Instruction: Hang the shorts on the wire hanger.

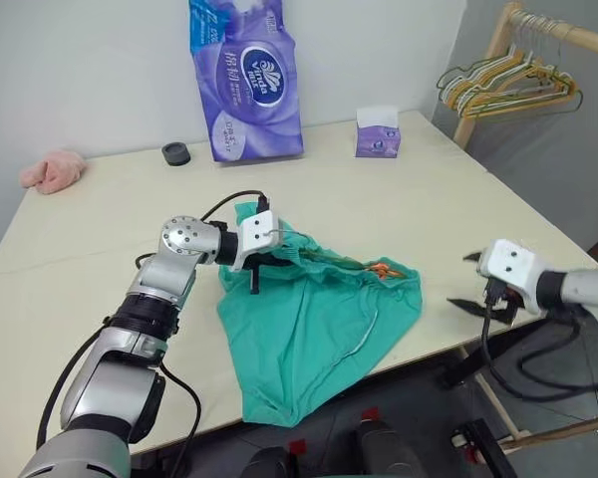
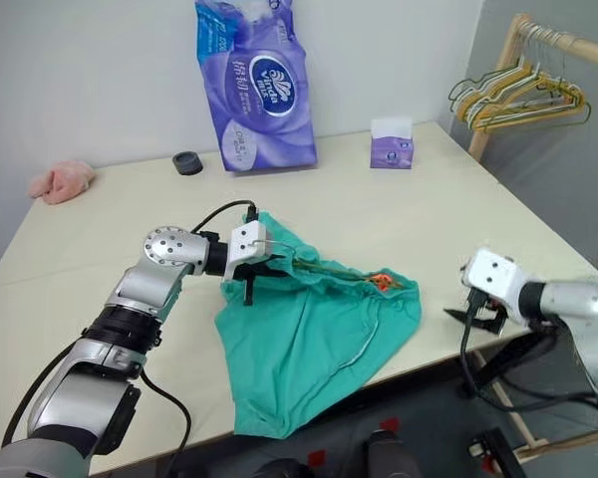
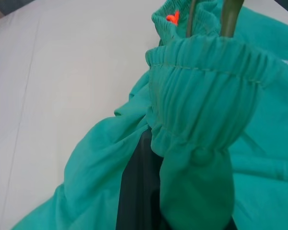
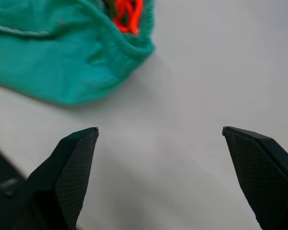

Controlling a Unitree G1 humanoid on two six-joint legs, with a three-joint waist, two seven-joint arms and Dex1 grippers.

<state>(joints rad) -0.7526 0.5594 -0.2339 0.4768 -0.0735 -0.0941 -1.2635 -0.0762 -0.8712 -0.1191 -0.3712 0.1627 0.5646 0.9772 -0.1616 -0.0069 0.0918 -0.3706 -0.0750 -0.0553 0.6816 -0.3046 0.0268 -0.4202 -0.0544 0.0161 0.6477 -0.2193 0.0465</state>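
Observation:
The teal-green shorts [image 1: 309, 329] lie spread on the table near its front edge, one leg hanging over the edge. My left gripper [image 1: 258, 267] is shut on the gathered waistband [image 3: 201, 91] at its left end, cloth wrapped over the fingers. Thin olive-grey wires of the wire hanger [image 3: 229, 17] run into the waistband; its small hook [image 1: 277, 236] sticks out by the left gripper, and the rest is hidden in the cloth. An orange drawstring [image 4: 127, 14] shows at the waistband's right end. My right gripper [image 4: 158, 139] hovers open over bare table, right of the shorts.
At the back of the table [image 1: 100, 229] stand a purple tissue pack [image 1: 244, 80], a small purple box [image 1: 378, 132] and a black round cap [image 1: 176, 153]. A pink cloth lump [image 1: 53, 170] lies far left. A wooden rack with a bunch of hangers [image 1: 508, 85] stands at the right.

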